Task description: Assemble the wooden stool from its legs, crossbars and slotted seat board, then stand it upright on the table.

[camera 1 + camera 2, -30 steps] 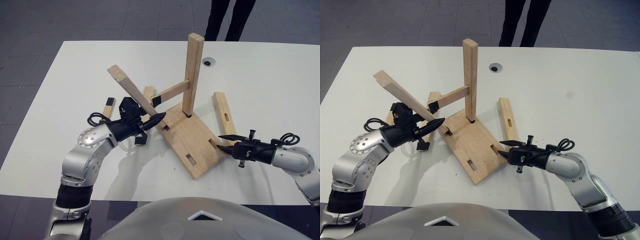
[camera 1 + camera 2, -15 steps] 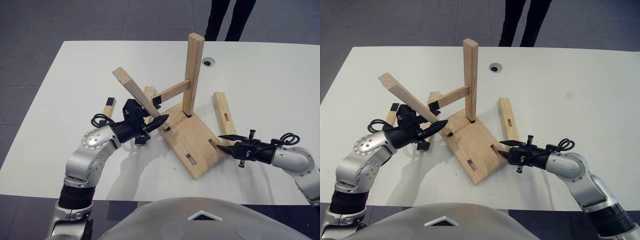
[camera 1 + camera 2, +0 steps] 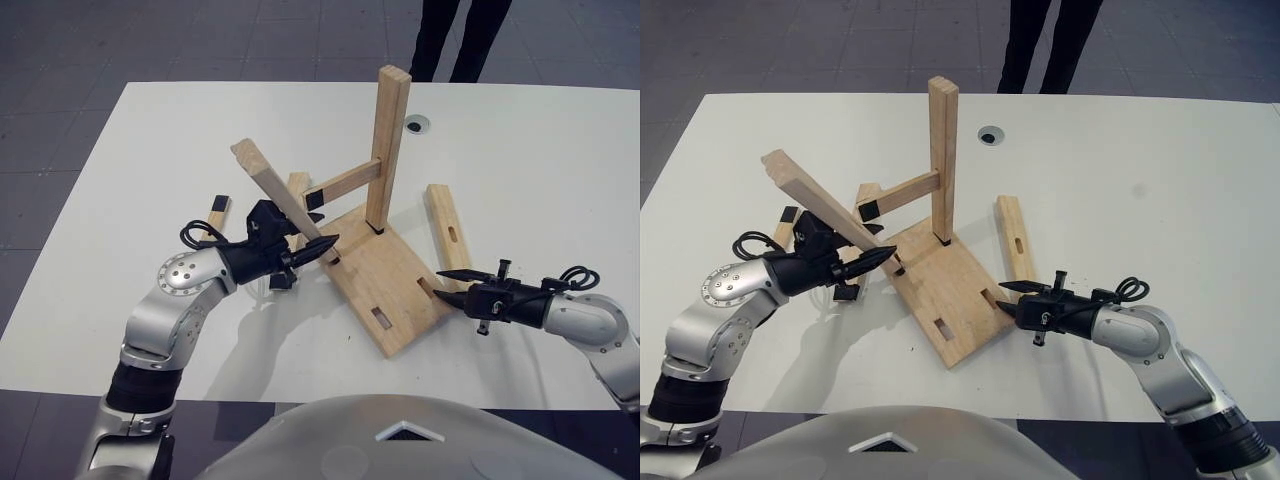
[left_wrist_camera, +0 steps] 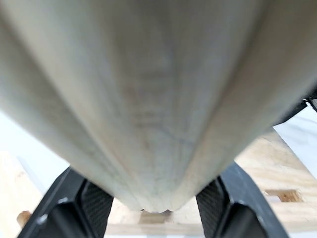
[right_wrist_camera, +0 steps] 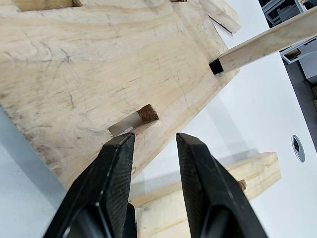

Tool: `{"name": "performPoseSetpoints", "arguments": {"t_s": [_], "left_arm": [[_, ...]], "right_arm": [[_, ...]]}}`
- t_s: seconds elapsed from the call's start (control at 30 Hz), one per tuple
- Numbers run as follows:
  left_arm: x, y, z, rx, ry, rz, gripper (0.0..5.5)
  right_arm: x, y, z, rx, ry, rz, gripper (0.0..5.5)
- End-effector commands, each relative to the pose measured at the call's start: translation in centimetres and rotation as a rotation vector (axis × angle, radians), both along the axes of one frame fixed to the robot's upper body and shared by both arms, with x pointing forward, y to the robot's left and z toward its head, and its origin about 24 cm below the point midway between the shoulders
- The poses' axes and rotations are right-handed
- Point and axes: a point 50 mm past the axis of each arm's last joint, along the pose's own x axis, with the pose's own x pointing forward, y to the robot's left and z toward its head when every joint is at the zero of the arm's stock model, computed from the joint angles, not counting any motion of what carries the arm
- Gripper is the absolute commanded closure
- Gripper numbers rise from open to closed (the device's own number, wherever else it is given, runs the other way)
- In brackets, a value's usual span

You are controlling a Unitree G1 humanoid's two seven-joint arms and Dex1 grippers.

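The left gripper (image 3: 325, 246) is clamped on a tilted leg (image 3: 270, 185), whose foot meets the seat board (image 3: 385, 275) lying on the table (image 3: 560, 150). The right gripper (image 3: 442, 284), fingers apart, sits at the board's right corner.

Left wrist view: I see the leg (image 4: 148, 99) blurred and cut off at the frame edges; its tip hides where it meets the board (image 4: 267, 168).

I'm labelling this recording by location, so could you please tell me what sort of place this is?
Probably an indoor lab or office workspace: a white table with a cable grommet stands on dark grey floor tiles.
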Motion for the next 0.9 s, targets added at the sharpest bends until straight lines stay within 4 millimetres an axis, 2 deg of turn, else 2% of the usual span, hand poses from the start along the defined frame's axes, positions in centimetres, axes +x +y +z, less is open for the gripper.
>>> {"name": "performPoseSetpoints", "arguments": {"t_s": [0.03, 0.3, 0.63, 0.9], "left_arm": [[-1.0, 2.0, -2.1, 0.106, 0.166, 0.037, 3.45], [-0.4, 1.6, -2.3, 0.085, 0.137, 0.083, 3.45], [1.0, 0.8, -0.5, -0.011, 0.010, 0.103, 3.45], [0.5, 0.4, -1.4, 0.015, 0.029, 0.069, 3.45]], "right_arm": [[-3.9, -3.2, -5.4, -0.237, 0.335, -0.101, 3.93], [-3.9, -3.2, -5.4, -0.236, 0.336, -0.101, 3.93], [-4.0, -3.2, -5.5, -0.237, 0.340, -0.102, 3.93], [-3.9, -3.2, -5.3, -0.236, 0.336, -0.103, 3.93]]}}
